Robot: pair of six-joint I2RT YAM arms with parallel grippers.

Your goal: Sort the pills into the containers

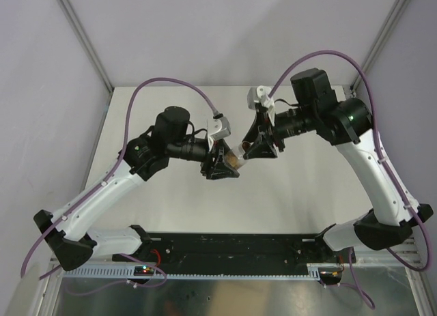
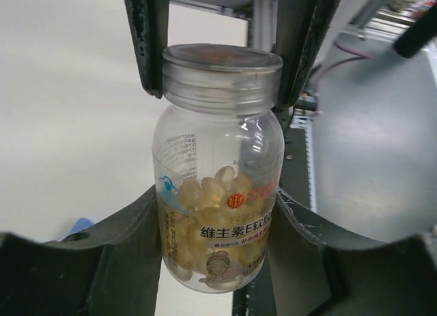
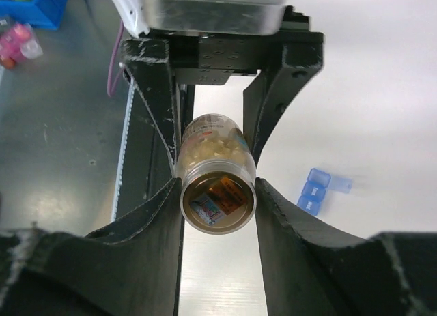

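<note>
The left gripper (image 2: 217, 213) is squeezing the body of the clear plastic bottle (image 2: 218, 152), holding it up steady. The right gripper (image 3: 218, 193) is pinching its round clear lid (image 2: 222, 74), probably to twist it off and free the yellow pills (image 2: 208, 193). The small light-blue plastic pill box (image 3: 315, 191) is lying on the white table (image 3: 382, 91) below, well apart.

Bottle (image 1: 233, 160): we see it held in the air over the middle of the worktop (image 1: 287, 193), between the two grippers.
Cap (image 2: 222, 74): on the bottle end that faces the right arm.
Left gripper (image 2: 217, 213): its jaws touch the bottle body on both sides.
Right gripper (image 3: 218, 193): its jaws touch the cap on both sides.
Pills (image 2: 212, 193): inside the bottle, away from the cap.
Pill box (image 3: 317, 191): on the worktop, below the bottle and to one side of it.
</note>
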